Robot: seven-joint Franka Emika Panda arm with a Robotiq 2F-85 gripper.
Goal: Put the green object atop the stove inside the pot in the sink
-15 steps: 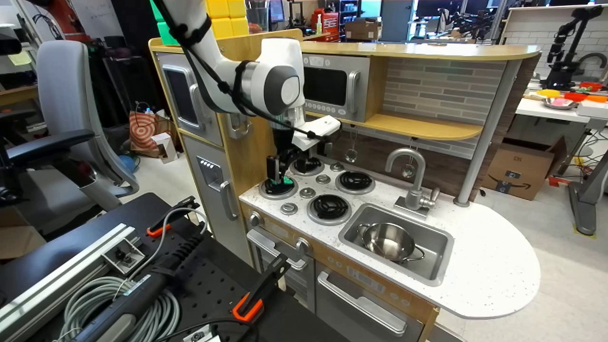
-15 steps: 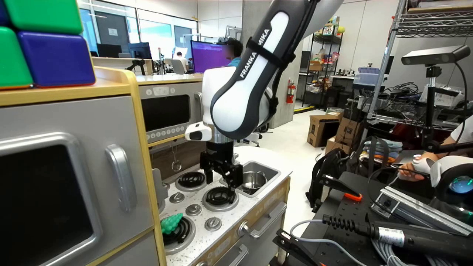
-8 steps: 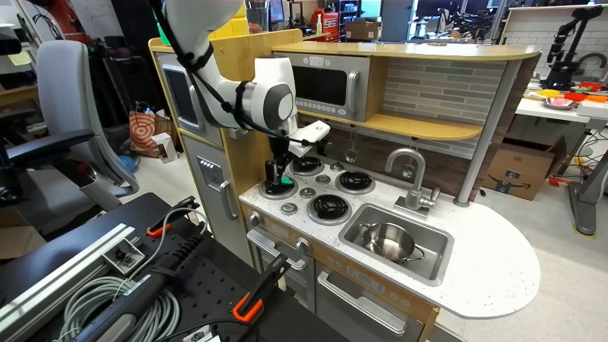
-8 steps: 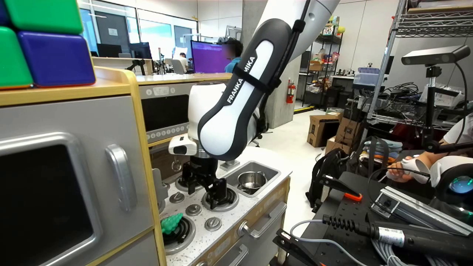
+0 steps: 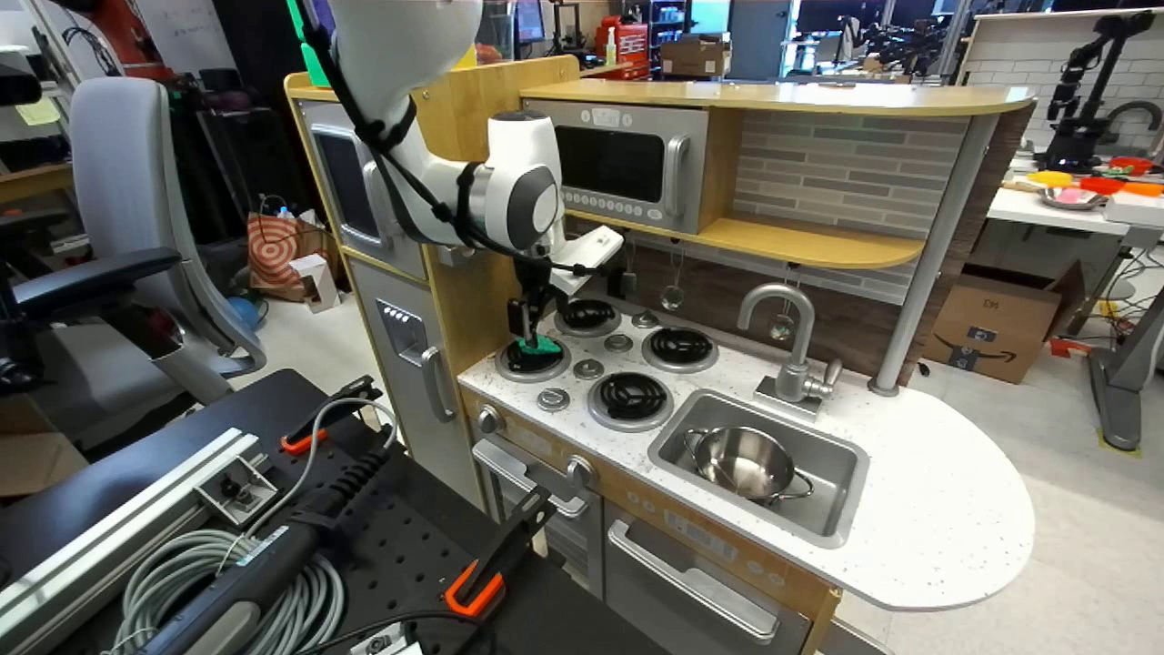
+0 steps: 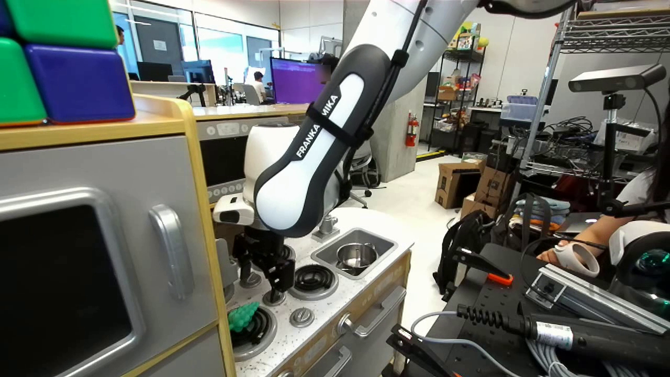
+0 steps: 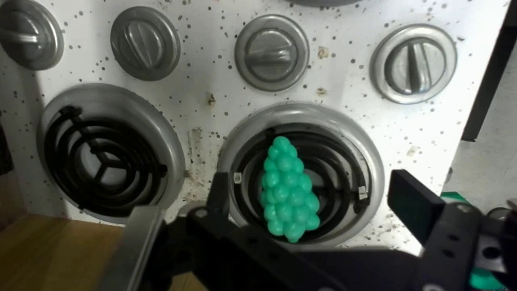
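Observation:
The green object, a bumpy grape-like bunch, lies on a burner of the white stove (image 5: 518, 391); it shows in the wrist view (image 7: 288, 190) and in both exterior views (image 6: 242, 317) (image 5: 543, 346). My gripper (image 7: 315, 198) is open and empty, with its black fingers wide apart on either side of the green object in the wrist view. In an exterior view the gripper (image 6: 260, 290) is above the stove knobs, apart from the green object. The silver pot (image 5: 746, 462) stands upright inside the sink (image 5: 827, 509), and no contents show in it; the pot (image 6: 357, 255) also shows in an exterior view.
A tall grey cabinet (image 6: 104, 157) stands close beside the green object's burner. The microwave (image 5: 627, 164) and a wooden shelf (image 5: 809, 246) hang over the back of the counter. A curved faucet (image 5: 791, 337) rises behind the sink. Several knobs (image 7: 272, 52) stick up between the burners.
My gripper has moved down and across the stove, away from the sink side and closer to the green object. The green object and the pot have not moved.

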